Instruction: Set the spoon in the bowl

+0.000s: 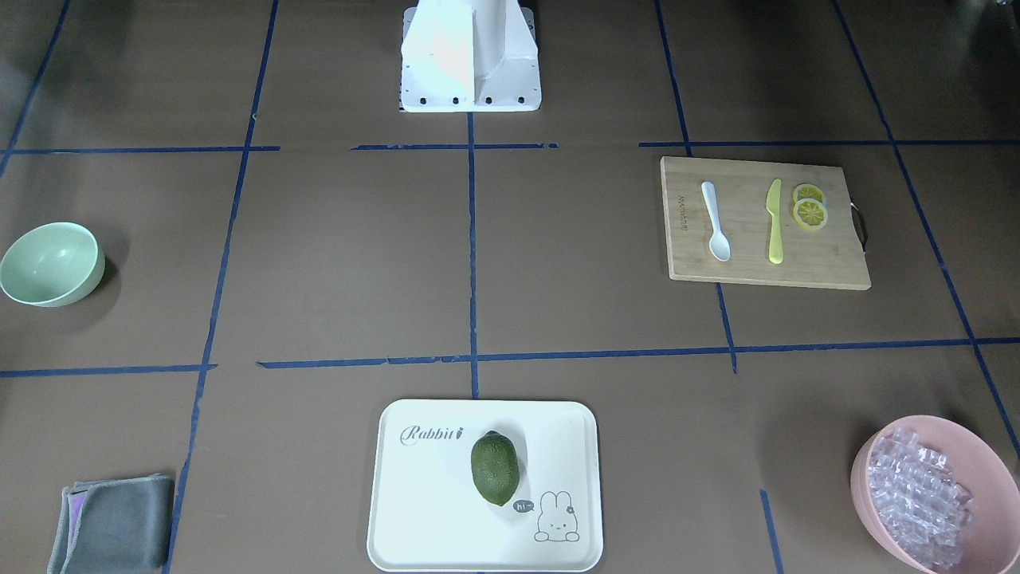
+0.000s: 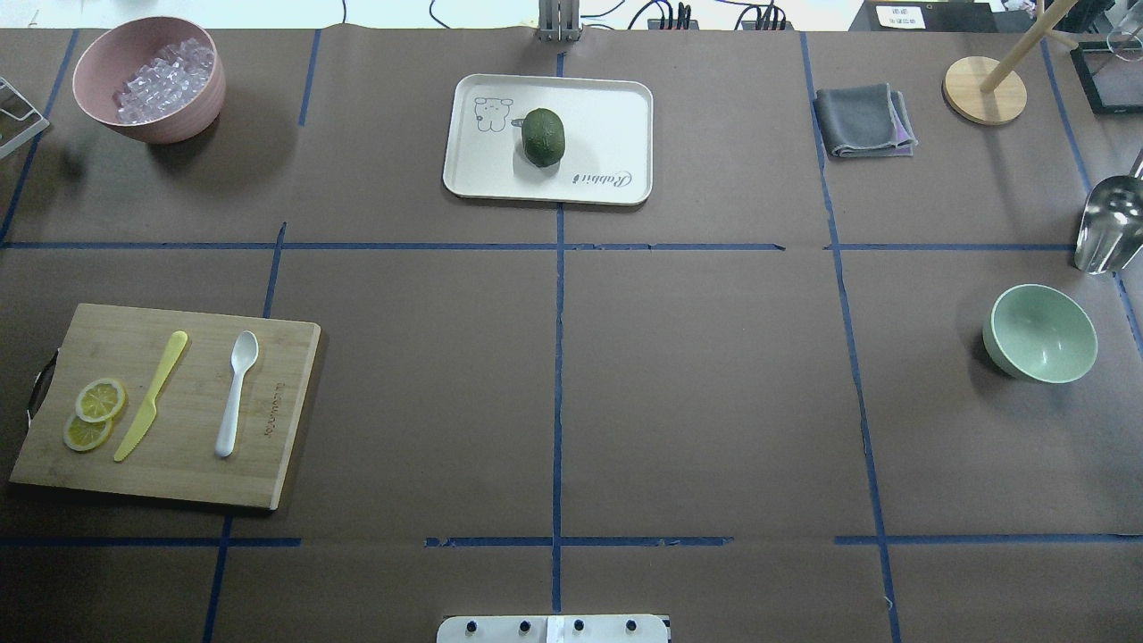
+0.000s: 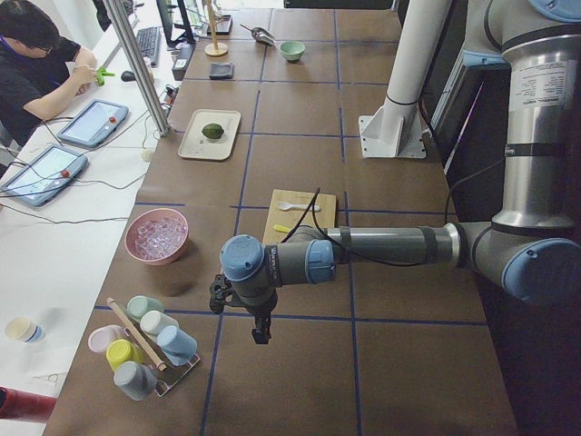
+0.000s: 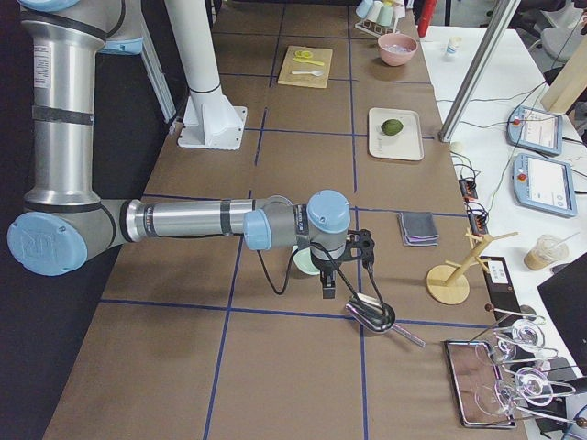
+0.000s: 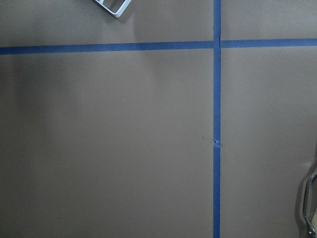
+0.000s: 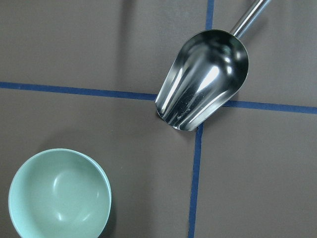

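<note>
The white spoon [image 2: 236, 393] lies on the wooden cutting board [image 2: 179, 469] at the table's left, scoop pointing away from the robot; it also shows in the front view [image 1: 715, 221]. The empty mint-green bowl [image 2: 1041, 332] stands at the far right, and shows in the right wrist view [image 6: 59, 195]. My left gripper [image 3: 261, 331] hangs over bare table beyond the board's left end. My right gripper [image 4: 328, 289] hangs above the table next to the bowl. Both show only in the side views, so I cannot tell if they are open or shut.
A yellow knife [image 2: 152, 396] and lemon slices [image 2: 94, 413] share the board. A pink bowl of clear cubes [image 2: 147, 79], a white tray [image 2: 607, 116] with a green fruit [image 2: 543, 137], a grey cloth [image 2: 864, 121] and a metal scoop [image 6: 203, 79] near the bowl.
</note>
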`<act>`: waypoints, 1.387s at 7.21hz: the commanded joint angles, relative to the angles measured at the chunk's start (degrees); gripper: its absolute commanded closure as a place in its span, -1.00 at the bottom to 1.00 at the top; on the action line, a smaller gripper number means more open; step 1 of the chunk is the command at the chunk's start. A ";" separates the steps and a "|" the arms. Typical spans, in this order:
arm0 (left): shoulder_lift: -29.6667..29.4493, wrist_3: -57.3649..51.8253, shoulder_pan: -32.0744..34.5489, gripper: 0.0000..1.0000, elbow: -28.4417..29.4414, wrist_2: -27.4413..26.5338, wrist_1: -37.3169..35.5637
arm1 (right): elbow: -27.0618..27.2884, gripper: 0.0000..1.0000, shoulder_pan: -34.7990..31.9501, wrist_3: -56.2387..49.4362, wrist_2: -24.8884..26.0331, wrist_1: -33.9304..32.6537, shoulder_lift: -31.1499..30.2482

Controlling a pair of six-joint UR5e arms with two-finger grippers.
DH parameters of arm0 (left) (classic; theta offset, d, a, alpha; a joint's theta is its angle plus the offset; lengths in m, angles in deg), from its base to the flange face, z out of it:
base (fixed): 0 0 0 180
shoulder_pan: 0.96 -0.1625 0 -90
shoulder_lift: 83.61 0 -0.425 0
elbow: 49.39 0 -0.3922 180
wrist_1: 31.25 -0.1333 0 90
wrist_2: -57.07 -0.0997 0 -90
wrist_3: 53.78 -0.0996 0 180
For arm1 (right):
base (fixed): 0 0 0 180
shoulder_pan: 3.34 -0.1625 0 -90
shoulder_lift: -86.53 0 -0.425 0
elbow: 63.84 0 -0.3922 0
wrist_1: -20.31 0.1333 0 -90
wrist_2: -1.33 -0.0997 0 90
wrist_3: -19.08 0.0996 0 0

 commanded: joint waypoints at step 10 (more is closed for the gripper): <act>-0.43 0.53 0.00 -1.00 -1.14 0.09 0.18 | 0.87 -1.00 -0.22 -0.16 0.61 0.70 1.43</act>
